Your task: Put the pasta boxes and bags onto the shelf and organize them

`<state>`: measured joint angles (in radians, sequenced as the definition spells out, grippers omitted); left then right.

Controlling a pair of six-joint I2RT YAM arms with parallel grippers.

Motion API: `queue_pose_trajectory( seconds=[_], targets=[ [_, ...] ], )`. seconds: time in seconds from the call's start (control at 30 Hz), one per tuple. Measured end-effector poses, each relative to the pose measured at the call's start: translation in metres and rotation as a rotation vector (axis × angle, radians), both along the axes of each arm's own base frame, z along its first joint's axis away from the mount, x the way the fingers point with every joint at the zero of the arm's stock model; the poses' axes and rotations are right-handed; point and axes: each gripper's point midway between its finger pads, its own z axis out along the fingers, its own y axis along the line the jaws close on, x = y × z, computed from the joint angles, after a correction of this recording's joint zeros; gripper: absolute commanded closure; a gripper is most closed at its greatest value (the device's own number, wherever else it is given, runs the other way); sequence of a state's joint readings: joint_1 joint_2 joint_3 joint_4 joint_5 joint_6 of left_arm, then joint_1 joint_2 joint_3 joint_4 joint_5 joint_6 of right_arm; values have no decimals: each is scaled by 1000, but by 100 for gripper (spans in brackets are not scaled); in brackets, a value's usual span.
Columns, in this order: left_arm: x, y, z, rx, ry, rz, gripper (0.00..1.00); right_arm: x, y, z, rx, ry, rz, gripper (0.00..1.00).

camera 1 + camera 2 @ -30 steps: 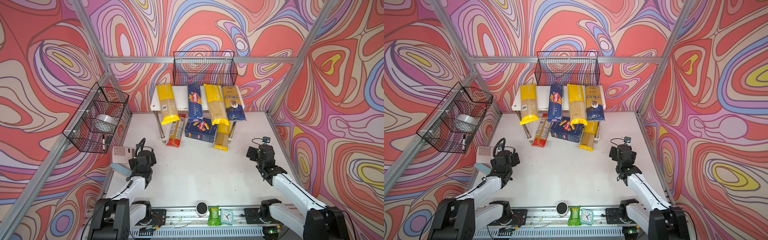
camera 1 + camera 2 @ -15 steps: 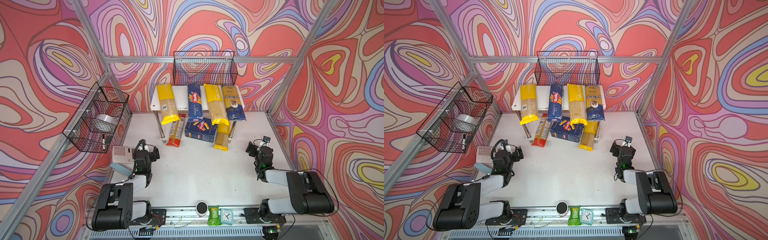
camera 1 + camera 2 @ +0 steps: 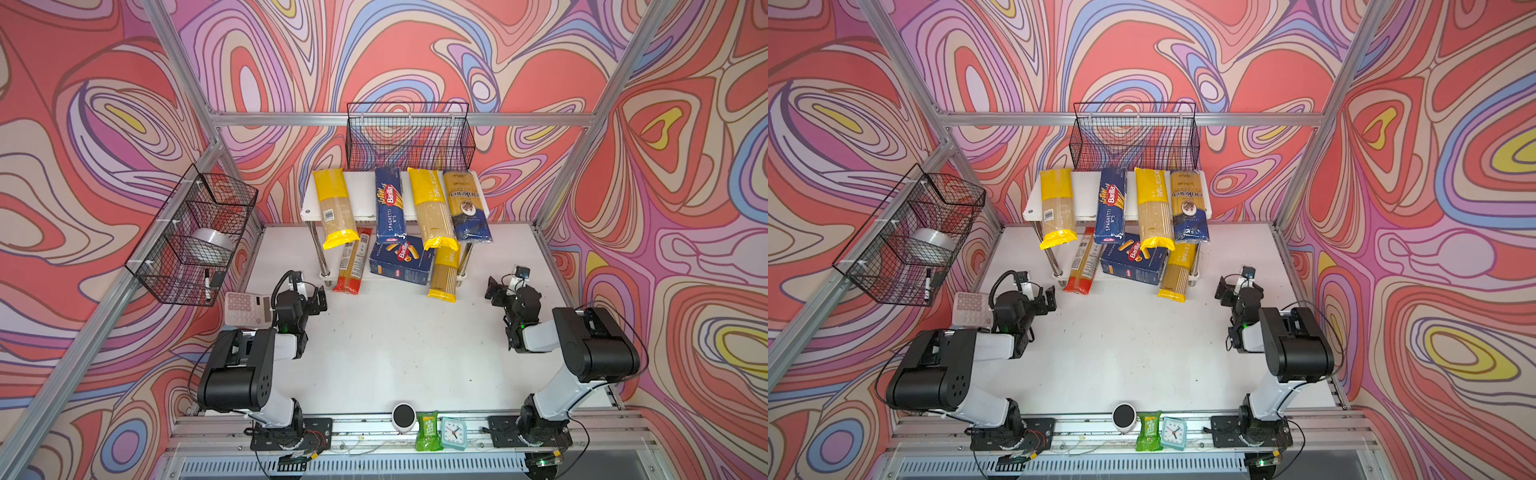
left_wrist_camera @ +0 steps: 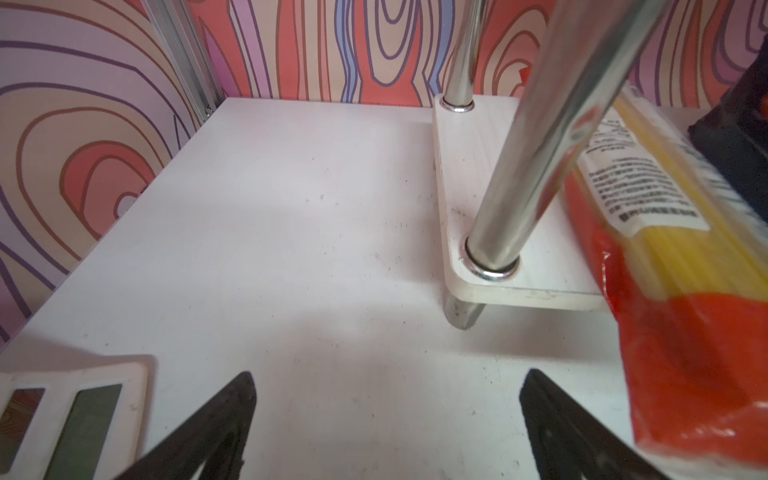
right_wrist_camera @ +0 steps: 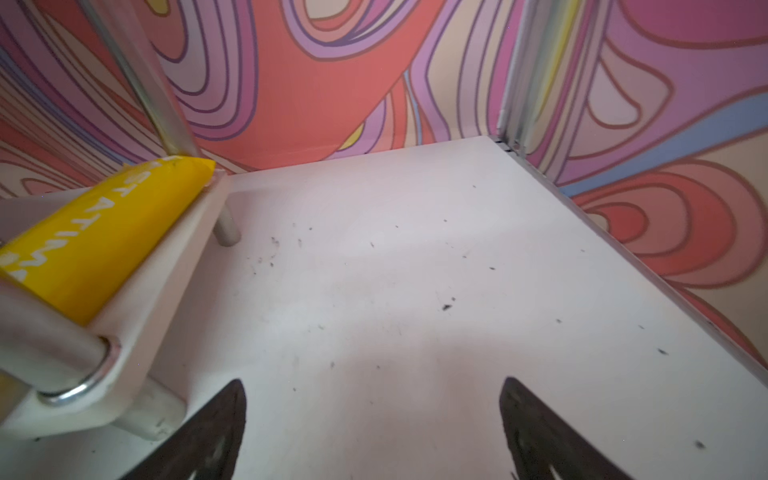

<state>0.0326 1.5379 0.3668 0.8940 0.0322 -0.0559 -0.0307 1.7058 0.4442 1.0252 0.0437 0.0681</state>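
**Fig.** Left hand (image 3: 308, 294) and right hand (image 3: 503, 286), both spread and empty, flank the shelf (image 3: 365, 195) low over the table (image 3: 395, 345). The red-ended bag (image 3: 353, 266) lies just beside the left hand. It shares the lower board with the rigatoni box (image 3: 401, 259) and a yellow-ended bag (image 3: 444, 272). The spaghetti box (image 3: 390, 203) lies on the top board.

Shelf (image 3: 1086, 195), desk's rear edge. Upper board: left-end yellow bag (image 3: 1057, 208), spaghetti box (image 3: 1111, 205), middle yellow bag (image 3: 1153, 212), gold-blue bag (image 3: 1187, 205). Lower board: red-ended bag (image 3: 1082, 266), rigatoni box (image 3: 1133, 259), third yellow bag (image 3: 1177, 270).
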Motion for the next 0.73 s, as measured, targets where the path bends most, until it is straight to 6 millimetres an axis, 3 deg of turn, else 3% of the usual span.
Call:
queue_pose_trajectory(
  seconds=[0.07, 0.27, 0.73],
  targets=[
    [-1, 0, -3, -1, 15, -2, 0, 2, 7, 6, -8, -21, 45, 2],
    [-1, 0, -4, -1, 16, -2, 0, 0, 23, -4, -15, 18, 141, 2],
    [-1, 0, -4, -1, 16, -2, 0, -2, 28, -7, -16, 32, 173, 2]
  ],
)
